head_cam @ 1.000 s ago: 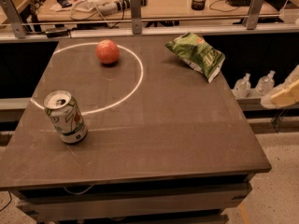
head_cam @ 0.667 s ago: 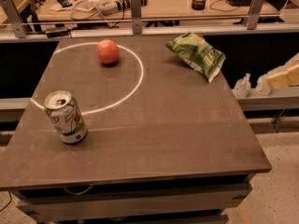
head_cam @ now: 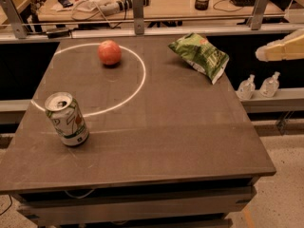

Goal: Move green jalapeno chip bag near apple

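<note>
A pale, cream-coloured claw (head_cam: 268, 52) is seen at the right edge of the view, reaching in horizontally with its tapered tip pointed left. It is held above the gap beside the tabletop (head_cam: 180, 127), to the right of the green jalapeno chip bag (head_cam: 199, 56) and clear of it. Whether the claw is apart or together cannot be told. Nothing is seen to be held in it.

The bag is found near the far right corner of the tabletop. It is made of shiny, crumpled green foil with a pale edge at its lower right end and a small red mark on top, and it is laid flat at a slant. The apple (head_cam: 109, 52), round, smooth and orange-red, is set well apart from the bag toward the far left, just inside a thin white ring (head_cam: 144, 77) marked on the matte, dark grey-brown surface. A green-and-white soda can (head_cam: 66, 119), cylindrical with an opened metal top, is stood upright at the near left. Two small clear bottles (head_cam: 246, 87) are placed on a ledge beyond the right edge.
</note>
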You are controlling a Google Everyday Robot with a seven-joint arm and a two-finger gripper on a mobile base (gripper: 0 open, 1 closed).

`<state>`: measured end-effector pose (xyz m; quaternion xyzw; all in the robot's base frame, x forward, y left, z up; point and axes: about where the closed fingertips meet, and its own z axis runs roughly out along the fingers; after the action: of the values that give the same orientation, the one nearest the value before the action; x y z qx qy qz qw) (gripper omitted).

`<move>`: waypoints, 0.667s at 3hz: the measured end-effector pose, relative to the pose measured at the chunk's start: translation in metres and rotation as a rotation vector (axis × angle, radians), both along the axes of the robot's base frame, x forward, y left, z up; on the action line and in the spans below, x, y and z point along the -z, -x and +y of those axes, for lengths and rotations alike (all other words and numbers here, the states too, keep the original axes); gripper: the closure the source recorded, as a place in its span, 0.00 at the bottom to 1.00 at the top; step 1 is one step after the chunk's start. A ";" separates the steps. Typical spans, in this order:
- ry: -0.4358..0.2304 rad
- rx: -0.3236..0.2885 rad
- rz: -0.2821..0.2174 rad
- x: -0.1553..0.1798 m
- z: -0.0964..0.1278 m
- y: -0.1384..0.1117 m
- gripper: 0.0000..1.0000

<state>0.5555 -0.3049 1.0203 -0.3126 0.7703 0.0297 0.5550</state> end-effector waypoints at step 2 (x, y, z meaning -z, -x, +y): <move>-0.111 -0.076 0.117 0.021 0.000 -0.046 0.00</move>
<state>0.6011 -0.3046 0.9993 -0.3082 0.7861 0.1116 0.5241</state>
